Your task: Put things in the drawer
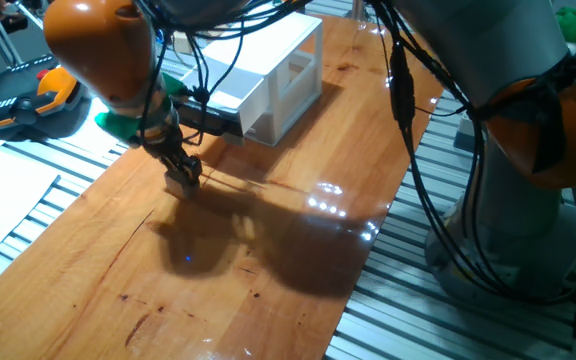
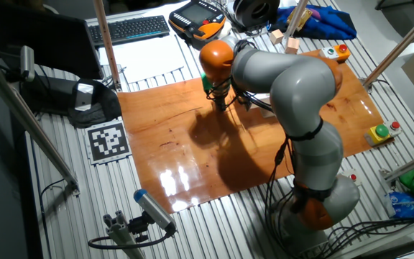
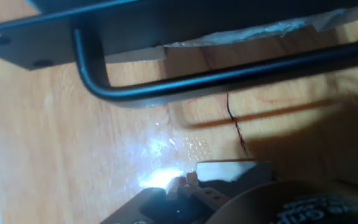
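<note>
My gripper (image 1: 181,176) hangs low over the wooden table, just in front of the white cabinet (image 1: 286,62). It is shut on a small pale wooden cube (image 1: 180,183) that sits at or just above the table top. The upper drawer (image 1: 230,98) is pulled out toward the gripper, and its dark handle bar (image 1: 204,121) is close behind the fingers. In the hand view the handle bar (image 3: 216,78) crosses the top, and the cube (image 3: 232,169) shows at the bottom between the fingers. In the other fixed view the gripper (image 2: 221,102) shows, but the arm hides the cabinet.
A black-orange teach pendant (image 1: 28,95) lies left of the cabinet. In the other fixed view, loose wooden blocks (image 2: 290,44) lie at the far table edge, a button box (image 2: 381,132) sits at the right, and a marker tag (image 2: 108,139) lies off the table.
</note>
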